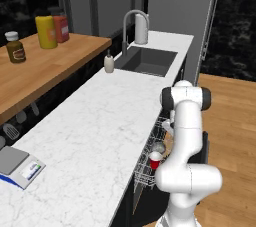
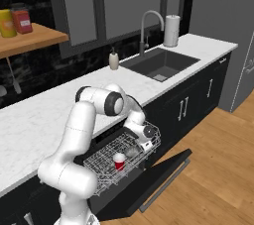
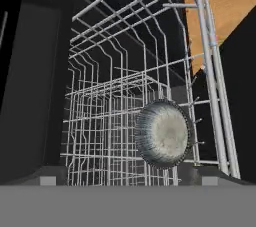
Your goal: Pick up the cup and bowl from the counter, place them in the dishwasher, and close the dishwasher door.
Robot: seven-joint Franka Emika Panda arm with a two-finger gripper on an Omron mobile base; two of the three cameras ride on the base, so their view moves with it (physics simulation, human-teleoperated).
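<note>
Hand view puts you right over the pulled-out rack, with the bowl lying just ahead of the gripper, tipped on its side against the white wires so that you look at its grey round face. Nothing sits between the fingers, though you cannot tell from these pictures how wide the jaws stand (the fingertips themselves are lost at the bottom edge).

From the right base view you see the gripper low at the rack's right end, the bowl just beside it and apart from it. The cup stands upright in the same rack, a little further left, near the bowl. Below the rack the dishwasher door hangs open, folded down toward the wooden floor. Above, the counter runs back to the sink.
</note>
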